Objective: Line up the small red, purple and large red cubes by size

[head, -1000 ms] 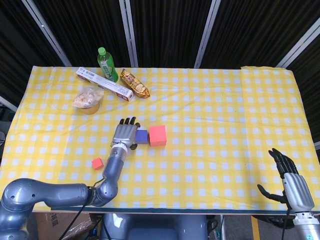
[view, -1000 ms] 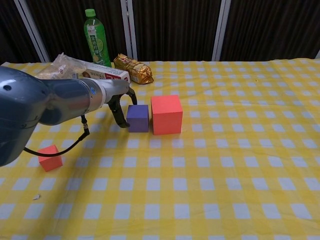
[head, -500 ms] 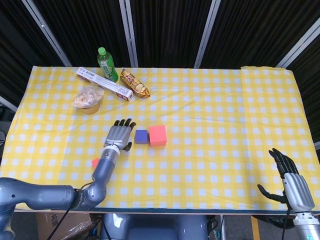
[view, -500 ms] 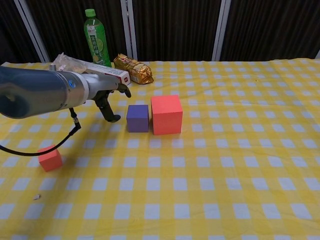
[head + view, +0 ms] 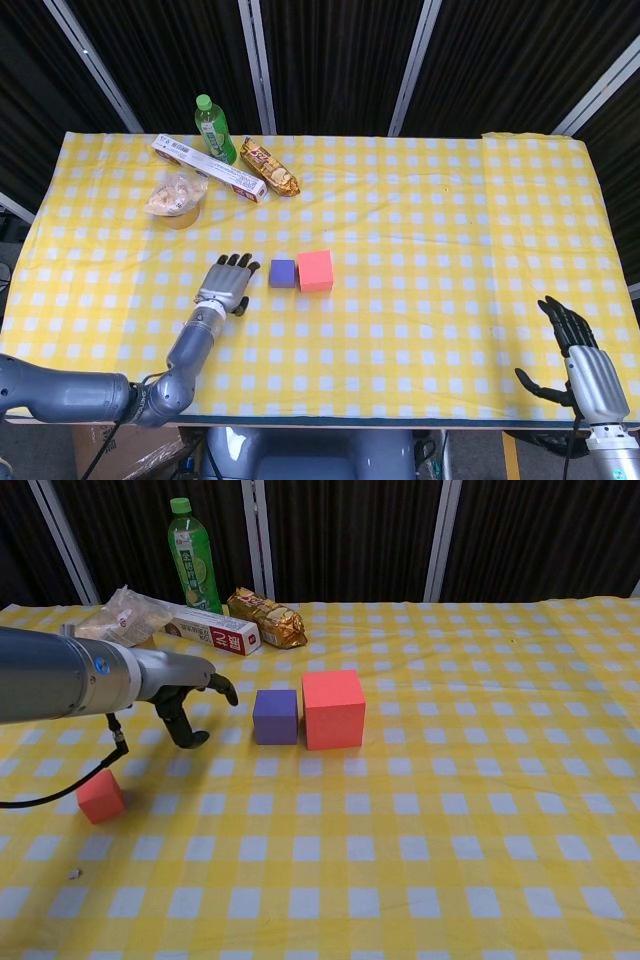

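The purple cube point(image 5: 282, 272) point(image 5: 275, 716) stands just left of the large red cube point(image 5: 315, 270) point(image 5: 333, 708), nearly touching it, mid-table. The small red cube point(image 5: 100, 796) lies alone near the front left; in the head view my left forearm hides it. My left hand point(image 5: 225, 283) point(image 5: 185, 700) hovers a short way left of the purple cube, fingers apart and holding nothing. My right hand point(image 5: 578, 350) is at the table's front right corner, fingers spread and empty, far from the cubes.
At the back left stand a green bottle point(image 5: 212, 128) point(image 5: 193, 555), a long white box point(image 5: 208, 166) point(image 5: 205, 630), a golden snack packet point(image 5: 270, 166) point(image 5: 266, 617) and a plastic bag of food point(image 5: 176, 196) point(image 5: 121, 613). A yellow checked cloth point(image 5: 450, 260) covers the table.
My left hand has drawn back to the left, away from the purple cube. Both cubes stay put. The right hand has not moved.
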Controlling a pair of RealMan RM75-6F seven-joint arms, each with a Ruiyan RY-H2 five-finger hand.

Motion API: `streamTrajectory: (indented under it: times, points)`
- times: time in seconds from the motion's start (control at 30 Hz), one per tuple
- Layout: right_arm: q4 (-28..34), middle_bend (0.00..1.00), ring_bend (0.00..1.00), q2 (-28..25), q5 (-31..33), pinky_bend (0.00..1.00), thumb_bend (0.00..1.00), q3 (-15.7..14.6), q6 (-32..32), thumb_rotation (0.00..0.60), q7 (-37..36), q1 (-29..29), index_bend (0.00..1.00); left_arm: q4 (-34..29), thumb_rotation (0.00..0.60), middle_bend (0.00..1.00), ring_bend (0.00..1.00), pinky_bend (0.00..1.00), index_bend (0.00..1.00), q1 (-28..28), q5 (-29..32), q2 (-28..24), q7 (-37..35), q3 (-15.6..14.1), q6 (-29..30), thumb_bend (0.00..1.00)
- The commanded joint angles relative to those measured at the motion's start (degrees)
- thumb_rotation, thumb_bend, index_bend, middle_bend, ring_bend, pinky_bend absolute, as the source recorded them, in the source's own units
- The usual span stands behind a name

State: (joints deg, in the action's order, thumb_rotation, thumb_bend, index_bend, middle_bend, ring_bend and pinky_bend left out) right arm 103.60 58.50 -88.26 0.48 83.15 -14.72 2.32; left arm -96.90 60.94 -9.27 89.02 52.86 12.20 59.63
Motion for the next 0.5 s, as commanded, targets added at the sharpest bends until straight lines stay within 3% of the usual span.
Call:
streamTrajectory:
  times: [0.03,0.5]
  points:
    - [0.02,0.0,0.0,-0.01,0.02,0.0,0.31,0.01,0.02,0.6,-0.01,-0.02,0.0,-0.03,0.6,0.0,0.0,0.0,0.14,0.38,-0.04,0.36,-0.16,-0.23,-0.05,0.55]
    - [-0.15,0.0,0.0,-0.12,-0.25,0.0,0.31,-0.01,0.19,0.6,-0.3,-0.03,0.0,-0.53,0.6,0.0,0.0,0.0,0.14,2.74,0.86,2.06,-1.04,-0.87,0.59,0.55]
